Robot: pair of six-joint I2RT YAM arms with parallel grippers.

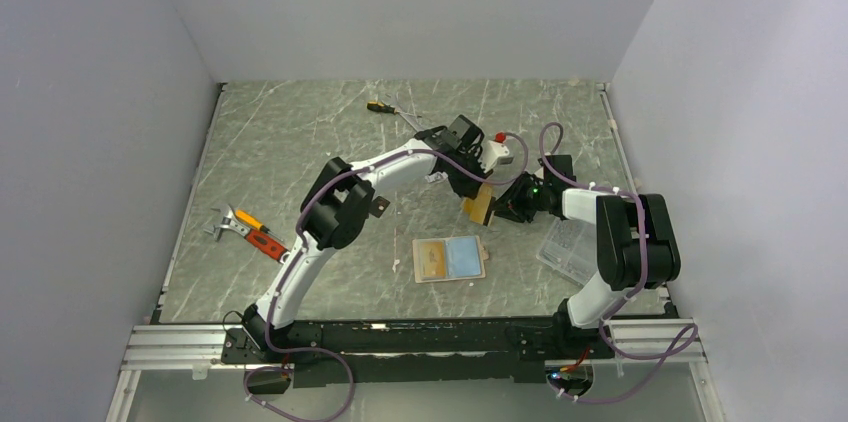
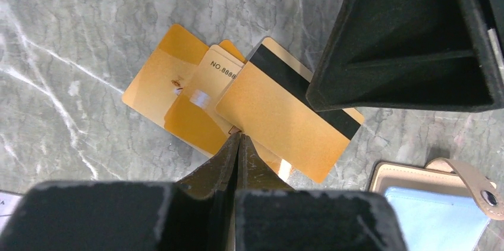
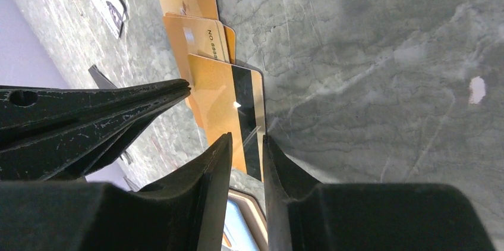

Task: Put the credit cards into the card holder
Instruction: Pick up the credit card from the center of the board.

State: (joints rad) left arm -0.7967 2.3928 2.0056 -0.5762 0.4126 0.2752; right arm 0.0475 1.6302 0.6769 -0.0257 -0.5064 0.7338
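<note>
1. Gold-orange credit cards point(image 2: 196, 102) lie fanned and overlapping on the grey marbled bench point(image 2: 89, 37), directly ahead of the left claw point(image 2: 239, 141).
2. Left claw: you see the two fingers pressed together with nothing between them. Their joined tip touches the near edge of the topmost card, the striped card point(image 2: 279, 114), which has a black magnetic band.
3. Right claw point(image 3: 246, 138): its fingers stand a narrow gap apart over the opposite end of the striped card. From the right wrist you see the black band through that gap. The card shows face-on, not edge-on between the fingers, so it is not pinched. You cannot tell whether the tips press on it.
4. Card holder point(image 2: 410, 175): it lies open and flat with the blue panel up and the snap tab out, apart from the cards. From above, it sits on the base side of both claws.
5. Other items: a clear plastic box point(image 1: 568, 247) lies behind the right claw, beside that arm. A screwdriver point(image 1: 383, 108) lies beyond the left claw. Orange-handled pliers point(image 1: 245, 230) lie well apart from it, to its left.
</note>
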